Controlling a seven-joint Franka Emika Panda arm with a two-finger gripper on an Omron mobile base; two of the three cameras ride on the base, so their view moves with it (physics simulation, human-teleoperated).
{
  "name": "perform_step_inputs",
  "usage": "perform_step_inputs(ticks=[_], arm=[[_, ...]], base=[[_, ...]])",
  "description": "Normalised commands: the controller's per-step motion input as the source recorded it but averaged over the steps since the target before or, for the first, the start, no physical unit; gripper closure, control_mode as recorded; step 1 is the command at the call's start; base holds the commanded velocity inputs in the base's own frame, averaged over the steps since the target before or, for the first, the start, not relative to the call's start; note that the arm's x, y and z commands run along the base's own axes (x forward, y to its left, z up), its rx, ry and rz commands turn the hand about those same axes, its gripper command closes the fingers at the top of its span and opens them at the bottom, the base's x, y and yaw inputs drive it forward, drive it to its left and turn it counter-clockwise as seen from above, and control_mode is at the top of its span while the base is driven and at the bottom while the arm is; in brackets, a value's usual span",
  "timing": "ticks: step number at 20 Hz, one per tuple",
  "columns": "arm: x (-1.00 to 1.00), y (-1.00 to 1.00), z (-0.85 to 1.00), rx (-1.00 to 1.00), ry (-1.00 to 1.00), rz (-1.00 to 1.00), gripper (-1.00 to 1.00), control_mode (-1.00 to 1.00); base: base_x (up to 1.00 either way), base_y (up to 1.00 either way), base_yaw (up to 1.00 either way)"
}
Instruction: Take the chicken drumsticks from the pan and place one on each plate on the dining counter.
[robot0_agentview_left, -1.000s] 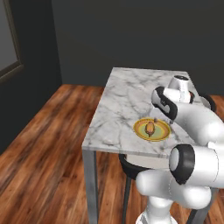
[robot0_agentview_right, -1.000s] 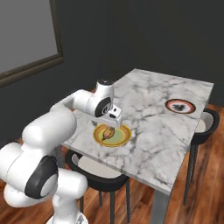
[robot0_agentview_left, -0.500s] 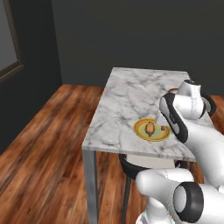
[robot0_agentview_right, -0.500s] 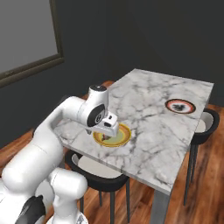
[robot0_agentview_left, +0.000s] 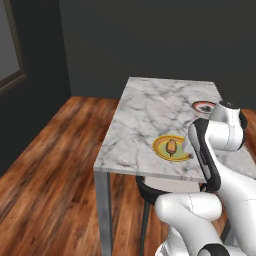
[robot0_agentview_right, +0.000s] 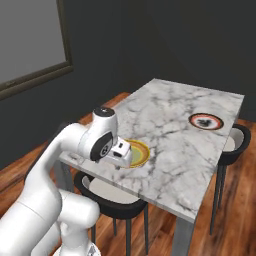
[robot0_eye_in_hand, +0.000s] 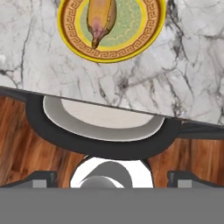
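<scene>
One drumstick (robot0_eye_in_hand: 101, 17) lies on the yellow plate (robot0_agentview_left: 171, 148) near the surface's (robot0_agentview_left: 150, 115) 6 o'clock edge; the red plate (robot0_agentview_right: 205, 120), toward 1 o'clock, carries something dark, seemingly a printed design. The claw (robot0_eye_in_hand: 112, 177) is released, holding nothing. Task looks half finished.

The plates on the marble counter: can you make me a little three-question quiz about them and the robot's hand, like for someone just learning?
1. True or false: a chicken drumstick lies on the yellow-rimmed plate.
2. What is under the counter edge nearest the gripper? A) a bin B) a stool C) a box
3. Fill in: the gripper's jaws are ____ and hold nothing.

Key: 1 true. 2 B. 3 open. The red-rimmed plate sits farther along the counter, with something dark on it, too small to name.
</scene>
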Motion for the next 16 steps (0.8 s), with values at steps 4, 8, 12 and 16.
perform_step_inputs(ticks=[4, 8, 12, 16], arm=[[0.00, 0.00, 0.00, 0.00, 0.00, 0.00, -1.00, 1.00], [0.00, 0.00, 0.00, 0.00, 0.00, 0.00, -1.00, 1.00], [0.00, 0.00, 0.00, 0.00, 0.00, 0.00, -1.00, 1.00], [0.00, 0.00, 0.00, 0.00, 0.00, 0.00, -1.00, 1.00]], base=[[-0.21, 0.00, 0.00], [-0.69, -0.01, -0.10], [-0.75, -0.06, -0.52], [-0.17, 0.03, -1.00]])
